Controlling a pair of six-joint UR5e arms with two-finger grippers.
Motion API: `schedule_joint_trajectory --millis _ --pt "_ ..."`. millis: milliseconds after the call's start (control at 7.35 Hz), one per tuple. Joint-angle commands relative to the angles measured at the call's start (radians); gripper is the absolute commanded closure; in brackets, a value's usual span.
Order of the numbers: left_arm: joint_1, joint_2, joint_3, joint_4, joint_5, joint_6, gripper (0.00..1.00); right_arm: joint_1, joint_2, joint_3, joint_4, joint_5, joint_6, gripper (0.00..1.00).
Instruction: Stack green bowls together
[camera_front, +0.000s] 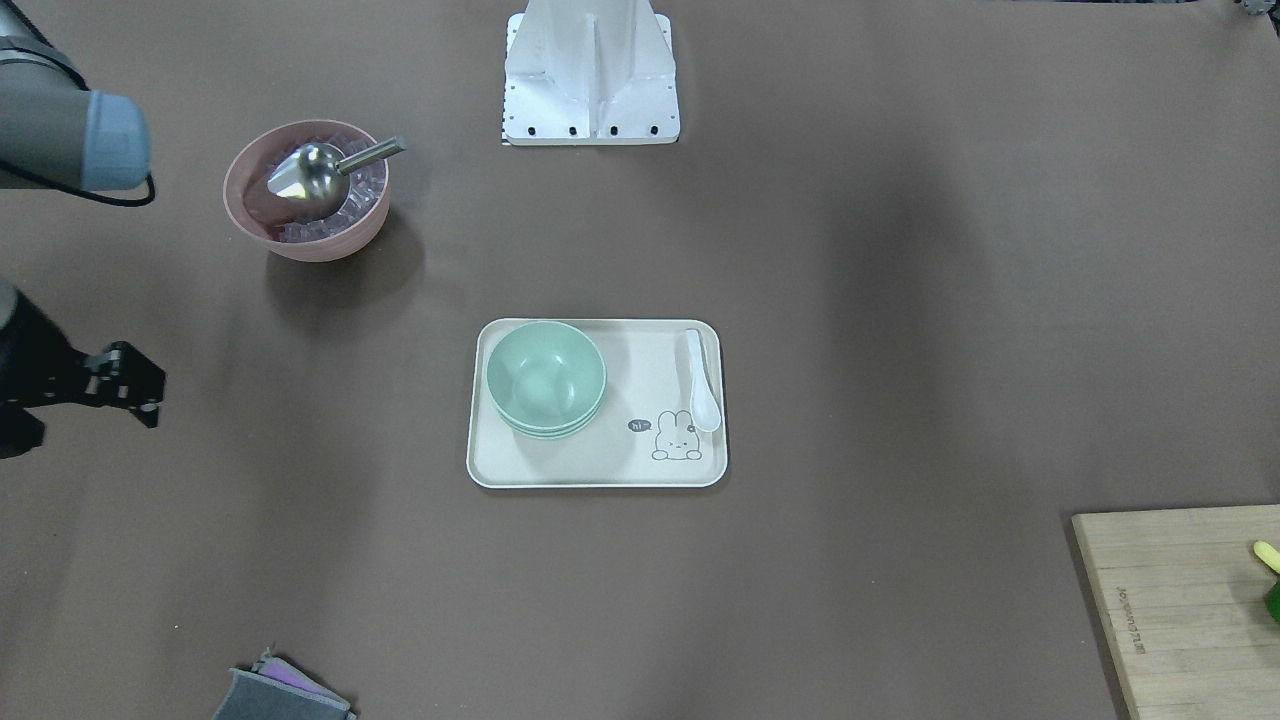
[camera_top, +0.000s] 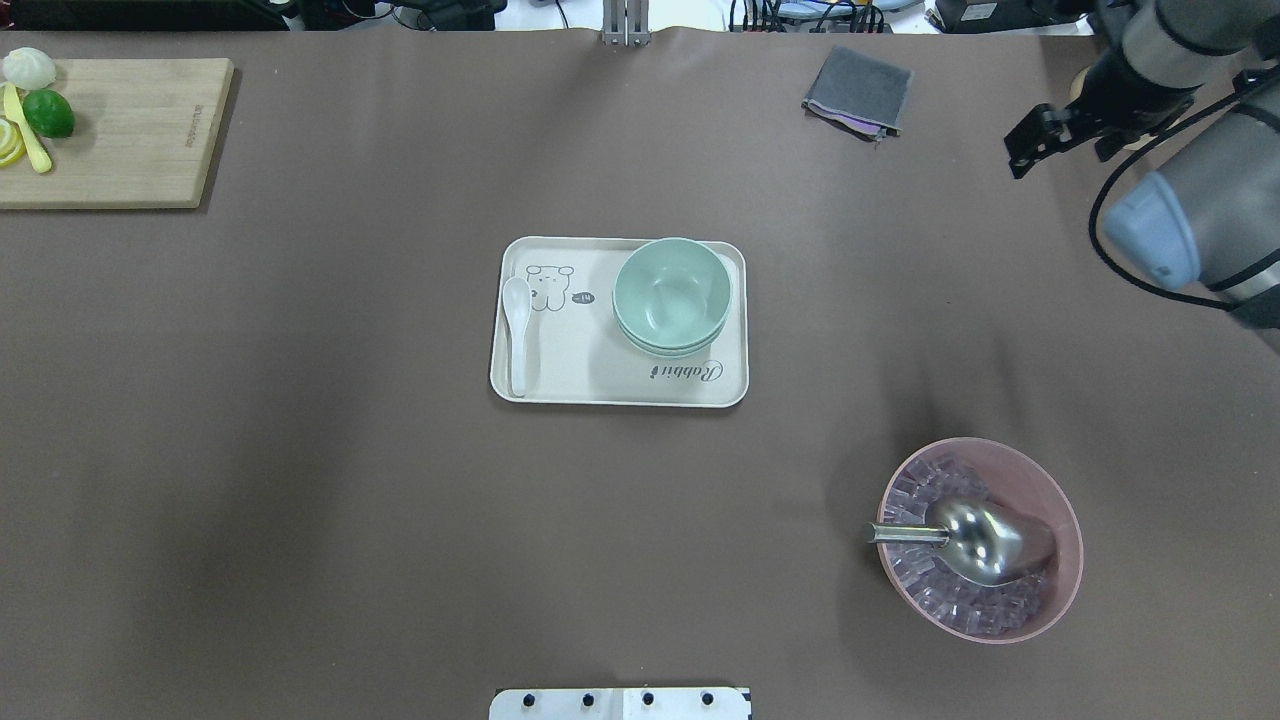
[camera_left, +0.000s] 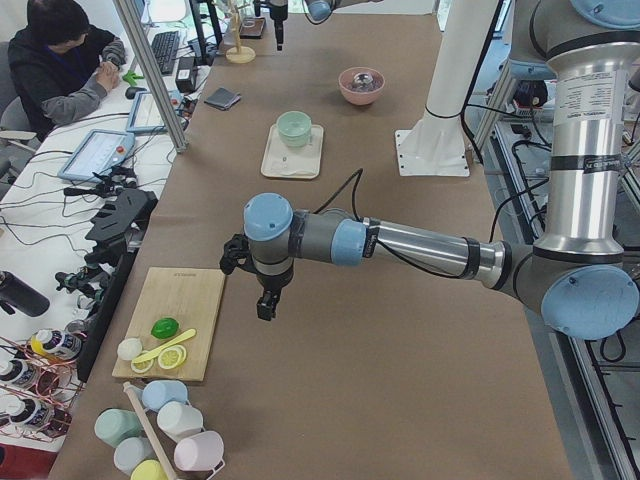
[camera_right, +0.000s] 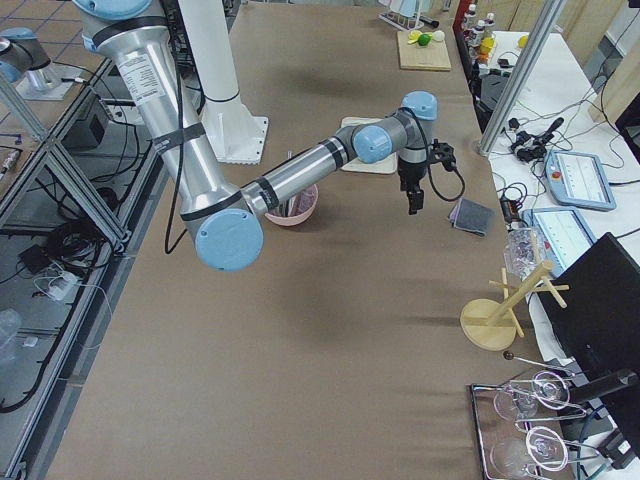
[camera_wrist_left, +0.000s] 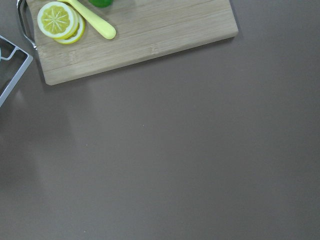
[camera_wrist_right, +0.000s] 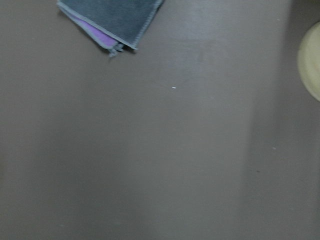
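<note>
The green bowls (camera_front: 545, 375) sit nested in one stack on the cream tray (camera_front: 600, 462), in its half nearer the robot's right. They also show in the overhead view (camera_top: 670, 290) and the exterior left view (camera_left: 294, 127). My right gripper (camera_top: 1025, 140) hovers far off to the right near the table's far edge, open and empty; it also shows in the front-facing view (camera_front: 140, 385). My left gripper (camera_left: 265, 305) hangs above the bare table beside the cutting board. It shows only in the side view, so I cannot tell whether it is open or shut.
A white spoon (camera_top: 517, 330) lies on the tray's left side. A pink bowl (camera_top: 980, 540) with ice and a metal scoop stands front right. A wooden cutting board (camera_top: 110, 130) with lime and lemon is far left. A folded grey cloth (camera_top: 858, 90) lies far right.
</note>
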Motion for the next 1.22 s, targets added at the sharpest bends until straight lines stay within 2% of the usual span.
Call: schedule_joint_trajectory --millis 0,136,408,680,952,1088 --pt "-0.054 0.030 0.020 0.007 0.001 -0.003 0.02 0.163 -0.104 -0.002 -0.062 0.039 -0.246 0.00" --pt "-0.052 0.073 0.029 -0.006 -0.007 0.001 0.02 0.233 -0.170 -0.007 -0.061 0.045 -0.349 0.00" --pt "-0.054 0.066 0.023 -0.025 -0.005 0.006 0.02 0.341 -0.294 -0.001 -0.052 0.042 -0.425 0.00" --pt "-0.052 0.061 0.020 -0.037 -0.008 -0.006 0.02 0.360 -0.380 -0.008 -0.050 0.028 -0.425 0.00" --pt "-0.052 0.063 0.011 -0.039 -0.008 -0.003 0.02 0.395 -0.414 0.013 -0.014 0.046 -0.419 0.00" --pt "-0.054 0.073 -0.026 -0.052 -0.008 0.004 0.02 0.396 -0.417 0.016 0.002 0.051 -0.416 0.00"
